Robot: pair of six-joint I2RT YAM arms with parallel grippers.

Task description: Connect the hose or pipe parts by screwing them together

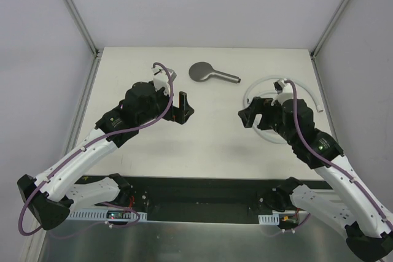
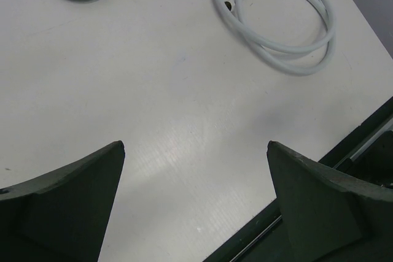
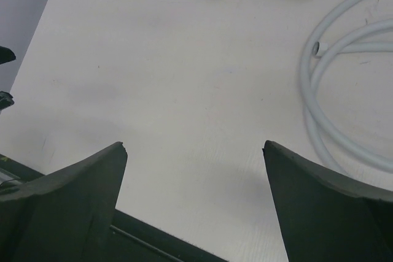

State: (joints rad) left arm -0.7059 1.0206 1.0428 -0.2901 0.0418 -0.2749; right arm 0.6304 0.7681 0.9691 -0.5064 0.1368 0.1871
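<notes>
Currently left gripper (image 2: 195,151) and right gripper (image 3: 193,148) both hover, jaws wide apart, empty; shower head (image 1: 202,71) lies near far edge of bench (image 1: 209,142); coiled hose (image 2: 301,65) by right edge, not joined.

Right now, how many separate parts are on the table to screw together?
2: the dark shower head at far centre, and the coiled white hose to its right, partly hidden under the right arm.

On the table (image 1: 215,151), the shower head (image 1: 202,72) lay at upper centre of the top view, its handle pointing right. The hose (image 1: 261,83) lay coiled at centre right, below and right of it. The left gripper (image 1: 183,107) stood left of centre, and the right gripper (image 1: 249,116) at the coil's left edge.
</notes>
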